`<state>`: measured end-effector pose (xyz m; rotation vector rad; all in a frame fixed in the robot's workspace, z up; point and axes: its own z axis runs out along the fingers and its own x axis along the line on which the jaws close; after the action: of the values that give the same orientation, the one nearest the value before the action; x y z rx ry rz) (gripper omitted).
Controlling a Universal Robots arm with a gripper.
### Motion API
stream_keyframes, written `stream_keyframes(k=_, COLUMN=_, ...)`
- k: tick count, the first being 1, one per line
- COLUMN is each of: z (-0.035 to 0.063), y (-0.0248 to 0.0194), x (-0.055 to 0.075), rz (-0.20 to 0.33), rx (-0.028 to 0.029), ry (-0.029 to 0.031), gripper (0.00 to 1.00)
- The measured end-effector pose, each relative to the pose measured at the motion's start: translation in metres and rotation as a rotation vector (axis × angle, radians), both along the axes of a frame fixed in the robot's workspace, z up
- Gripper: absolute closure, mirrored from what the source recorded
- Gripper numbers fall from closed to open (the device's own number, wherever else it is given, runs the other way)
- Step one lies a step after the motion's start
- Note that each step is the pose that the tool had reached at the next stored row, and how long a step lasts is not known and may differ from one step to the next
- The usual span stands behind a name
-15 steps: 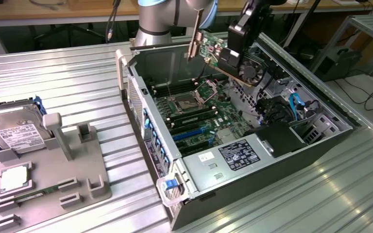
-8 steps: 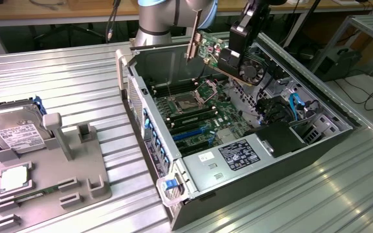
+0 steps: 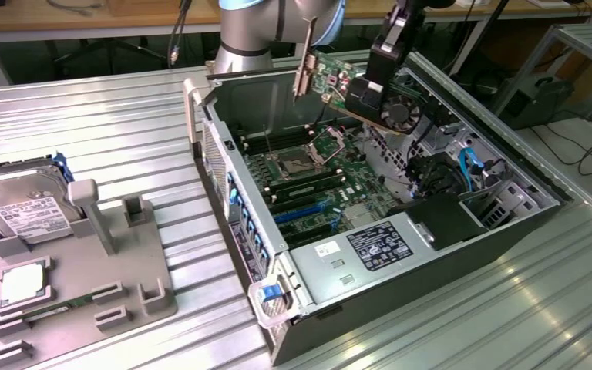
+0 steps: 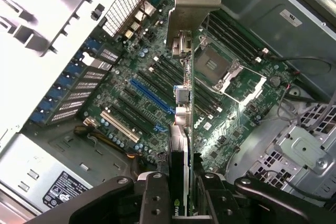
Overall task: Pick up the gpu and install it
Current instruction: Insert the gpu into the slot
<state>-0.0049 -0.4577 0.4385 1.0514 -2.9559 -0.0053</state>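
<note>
Ribbed metal table (image 3: pixel 101 116) bears open case (image 3: pixel 419 308); pincer (image 4: pixel 182 187) grips gpu (image 3: pixel 329 77) above motherboard (image 3: pixel 317 185).

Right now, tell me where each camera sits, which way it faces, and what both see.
Exterior view: off the arm, high beside the table, looking down into the open case; shows the arm and the gripper holding the gpu above the case.
Wrist view: on the wrist, looking down along the gripper and the edge-on gpu onto the motherboard; the gripper's fingers show.
Shared: gripper, gpu, motherboard, case.
</note>
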Motion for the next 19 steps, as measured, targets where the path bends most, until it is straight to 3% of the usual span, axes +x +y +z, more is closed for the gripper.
stream_keyframes(k=19, z=0.0000, y=0.0000, x=0.0000, rz=0.170, rx=0.0000, ry=0.0000, gripper=0.73)
